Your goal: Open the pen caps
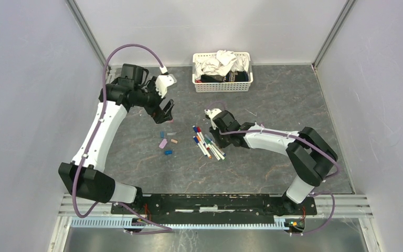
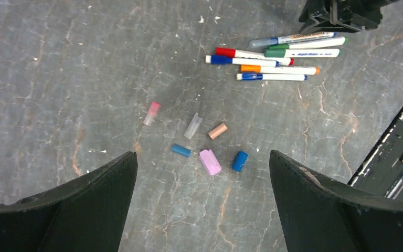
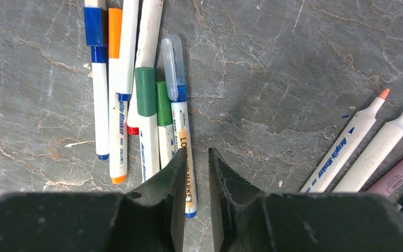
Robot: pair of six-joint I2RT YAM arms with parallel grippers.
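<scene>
Several loose pen caps lie together on the grey table: a pink one [image 2: 210, 161], two blue ones [image 2: 239, 161] [image 2: 180, 150], a tan one [image 2: 217, 130] and a clear one [image 2: 192, 126]. My left gripper [image 2: 202, 155] hangs wide open above them, touching nothing. Capped pens [image 3: 146, 100] lie side by side. My right gripper [image 3: 196, 152] is low over them, its jaws a narrow gap apart with nothing between. A clear-capped marker [image 3: 180, 94] runs under its left finger. Uncapped pens [image 3: 346, 142] lie to the right.
A white basket [image 1: 222, 73] of cloths stands at the back of the table. The pens [image 1: 205, 143] sit mid-table with the caps [image 1: 163, 143] to their left. A black rail [image 1: 210, 202] runs along the near edge. Grey walls close in both sides.
</scene>
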